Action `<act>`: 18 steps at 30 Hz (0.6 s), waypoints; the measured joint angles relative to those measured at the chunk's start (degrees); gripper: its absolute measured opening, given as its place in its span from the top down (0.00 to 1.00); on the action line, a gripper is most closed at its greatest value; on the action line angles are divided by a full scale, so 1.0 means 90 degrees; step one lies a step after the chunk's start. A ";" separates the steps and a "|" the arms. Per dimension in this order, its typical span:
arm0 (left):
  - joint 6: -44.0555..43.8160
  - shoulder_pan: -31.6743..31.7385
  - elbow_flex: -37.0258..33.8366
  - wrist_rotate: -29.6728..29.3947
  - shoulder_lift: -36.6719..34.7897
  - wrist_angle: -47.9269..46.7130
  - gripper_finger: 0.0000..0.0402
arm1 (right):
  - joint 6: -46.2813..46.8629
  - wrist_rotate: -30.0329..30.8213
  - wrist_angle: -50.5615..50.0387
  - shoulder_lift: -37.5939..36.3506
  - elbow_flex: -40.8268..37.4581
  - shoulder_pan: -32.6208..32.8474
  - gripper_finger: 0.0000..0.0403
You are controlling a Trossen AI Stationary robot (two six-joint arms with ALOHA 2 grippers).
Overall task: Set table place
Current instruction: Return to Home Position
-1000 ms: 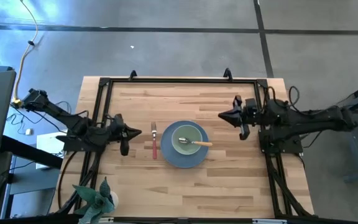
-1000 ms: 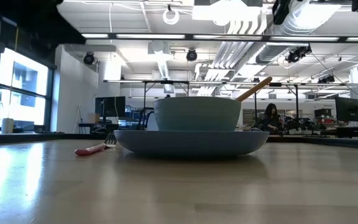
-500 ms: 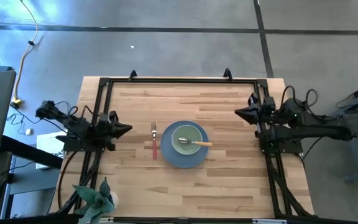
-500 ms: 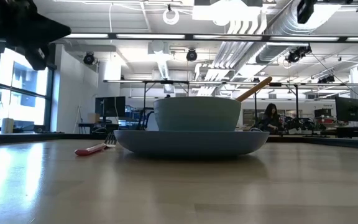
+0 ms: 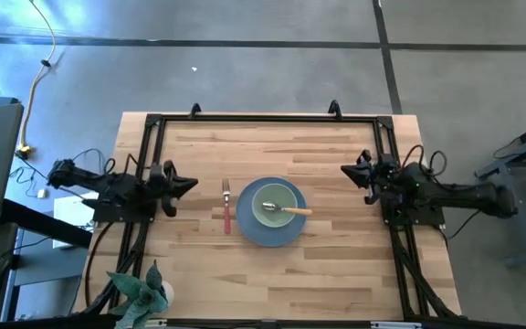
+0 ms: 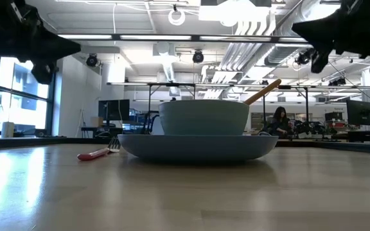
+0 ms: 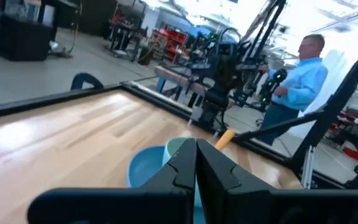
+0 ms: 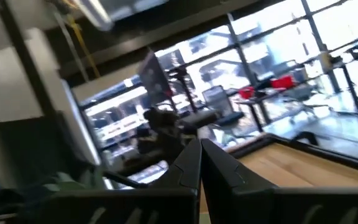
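A round grey-blue plate [image 5: 273, 228] lies in the middle of the light wood table [image 5: 336, 265]. A pale green bowl [image 5: 274, 203] stands on it, with a yellow-handled spoon [image 5: 290, 210] resting in the bowl, handle over the rim toward the right. A red-handled fork [image 5: 227, 208] lies flat on the table left of the plate. My left gripper [image 5: 193, 183] is shut and empty at the table's left edge. My right gripper [image 5: 345, 170] is shut and empty at the right edge. Both are clear of the setting.
A black metal frame [image 5: 263, 119] runs around the tabletop. A green plant-like object [image 5: 140, 292] sits at the near left corner. A person [image 7: 297, 81] stands beyond the table in the left wrist view.
Both arms have shifted a little toward their own table edges, the left toward the left edge and the right toward the right edge, and the right has settled lower. The plate, bowl, spoon and fork have stayed where they were.
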 joint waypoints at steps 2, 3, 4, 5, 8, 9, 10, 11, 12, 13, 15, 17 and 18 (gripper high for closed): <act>0.0013 0.0305 0.0001 0.0322 -0.0010 0.0057 1.00 | -0.0004 0.0069 -0.0273 -0.0062 0.0012 -0.0081 1.00; -0.0020 0.0440 0.0001 0.0552 -0.0007 0.0037 1.00 | -0.0016 0.0088 -0.0311 -0.0056 0.0012 -0.0114 1.00; -0.0043 0.0565 -0.0001 0.0757 -0.0005 0.0014 1.00 | -0.0048 0.0093 -0.0317 -0.0047 0.0014 -0.0140 1.00; -0.0062 0.0681 -0.0001 0.0947 -0.0005 0.0012 1.00 | -0.0077 0.0093 -0.0323 -0.0050 0.0014 -0.0149 1.00; -0.0052 0.0921 -0.0001 0.1097 0.0028 0.0012 1.00 | -0.0119 0.0090 -0.0461 -0.0051 0.0031 -0.0149 1.00; -0.0047 0.0982 -0.0001 0.1076 0.0027 0.0001 1.00 | -0.0227 0.0090 -0.0619 -0.0051 0.0031 -0.0149 1.00; -0.0045 0.1031 -0.0001 0.1046 0.0027 0.0003 1.00 | -0.0375 0.0090 -0.0793 -0.0051 0.0031 -0.0147 1.00; -0.0044 0.1071 -0.0001 0.1021 0.0027 0.0008 1.00 | -0.0480 0.0088 -0.1002 -0.0051 0.0031 -0.0149 1.00; -0.0043 0.1104 -0.0001 0.1005 0.0027 0.0006 1.00 | -0.0485 0.0083 -0.1255 -0.0051 0.0031 -0.0143 1.00; -0.0044 0.1107 -0.0001 0.1001 0.0027 0.0005 1.00 | -0.0462 0.0080 -0.1476 -0.0044 0.0031 -0.0138 1.00; -0.0046 0.1096 -0.0001 0.0999 0.0027 0.0005 1.00 | -0.0286 0.0074 -0.1913 -0.0023 0.0031 -0.0137 1.00; -0.0044 0.1096 -0.0001 0.1002 0.0027 0.0005 1.00 | -0.0075 0.0073 -0.2192 -0.0022 0.0031 -0.0137 1.00; -0.0044 0.1096 -0.0001 0.0999 0.0027 0.0005 1.00 | -0.0006 0.0074 -0.2259 -0.0024 0.0031 -0.0137 1.00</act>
